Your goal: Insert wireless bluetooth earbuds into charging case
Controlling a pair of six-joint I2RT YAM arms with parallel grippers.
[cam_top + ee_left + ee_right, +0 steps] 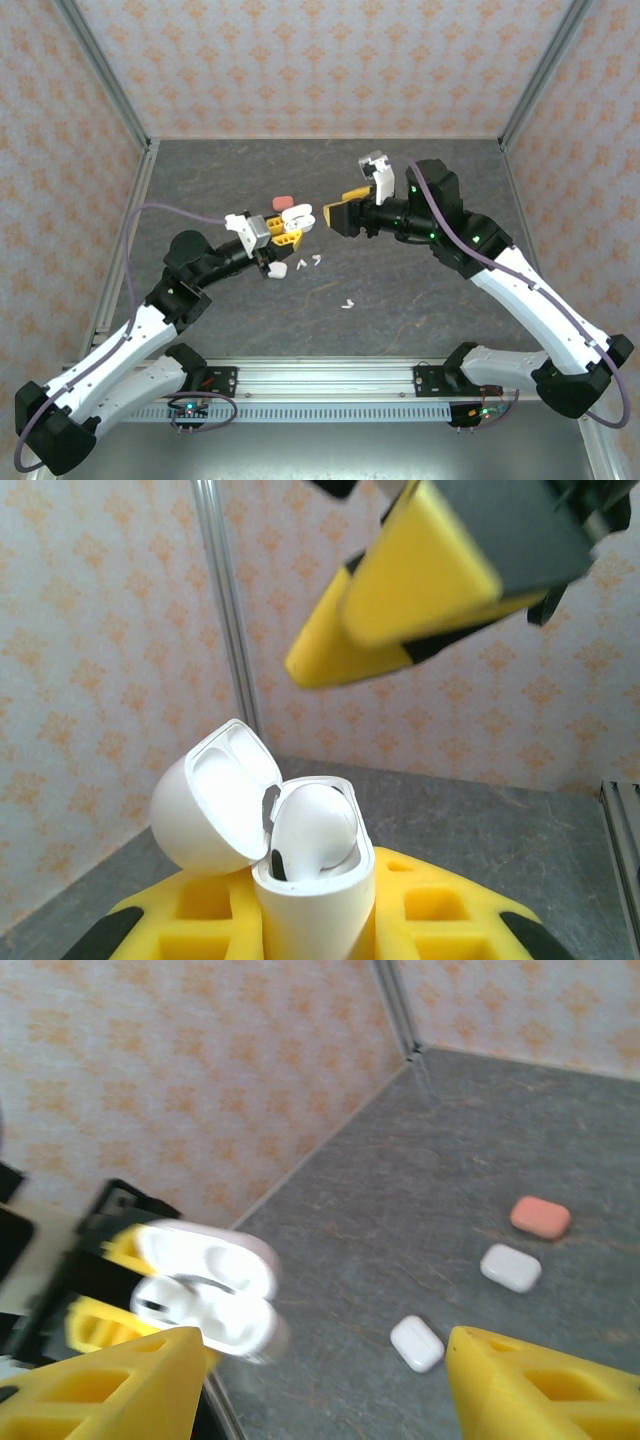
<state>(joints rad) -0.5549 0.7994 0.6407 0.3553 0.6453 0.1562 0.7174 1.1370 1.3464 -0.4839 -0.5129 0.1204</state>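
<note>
1. Table (430, 300): dark grey, walled on three sides. I see bare surface along the left edge, the back edge and the whole right half. The rail (320, 378) closes the near edge.
2. Left gripper (288, 235): near the table's middle, clamped on the open charging case (310, 905). The case stands upright between the yellow fingers (440, 910), with its lid (205, 810) swung back to the left.
3. Earbud, white (315, 825): seated in the case's well, rounded head up.
4. Closed white case (278, 268): on the table just under the left gripper.
5. Pink case (283, 203): on the table just behind the left gripper.
6. Loose earbuds, white: two lie close together (302, 263) (316, 260), and a third (347, 304) lies apart, nearer the rail.
7. Right gripper (330, 215): hangs just right of the held case, apart from it. Its fingers (540, 1390) are partly open and hold nothing.
8. Right wrist view: two closed white cases (510, 1267) (417, 1343) lie on clear table.
</note>
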